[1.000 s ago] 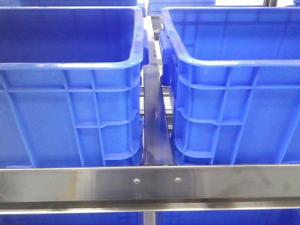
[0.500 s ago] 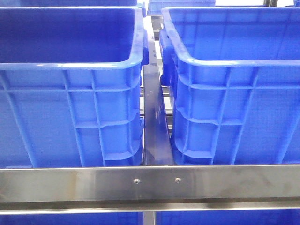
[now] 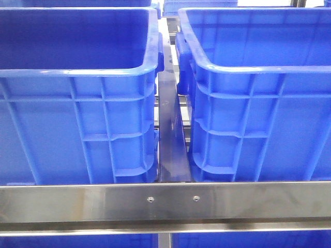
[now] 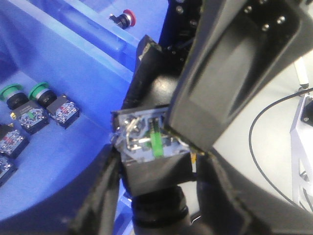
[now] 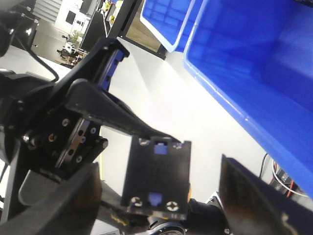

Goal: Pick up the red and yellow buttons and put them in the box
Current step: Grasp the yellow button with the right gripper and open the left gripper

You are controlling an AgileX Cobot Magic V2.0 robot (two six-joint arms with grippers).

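No gripper shows in the front view. In the left wrist view a push button (image 4: 151, 166) with a black body and a clear contact block with a green tab sits between my left gripper's (image 4: 161, 205) fingers, which are shut on it; its cap colour is hidden. A finger of the right gripper (image 4: 234, 73) is near its top. In the right wrist view the same button (image 5: 156, 176) hangs between my right gripper's (image 5: 164, 205) wide-open fingers, not touching them. A red button (image 4: 128, 14) lies farther off. No yellow button shows. The box is a blue bin (image 4: 73, 58).
Two green buttons (image 4: 39, 90) and several contact blocks lie on the blue bin floor. The front view shows two tall blue bins (image 3: 77, 103) (image 3: 258, 103) side by side behind a steel rail (image 3: 165, 201). Another blue bin (image 5: 254, 58) and a pale floor appear in the right wrist view.
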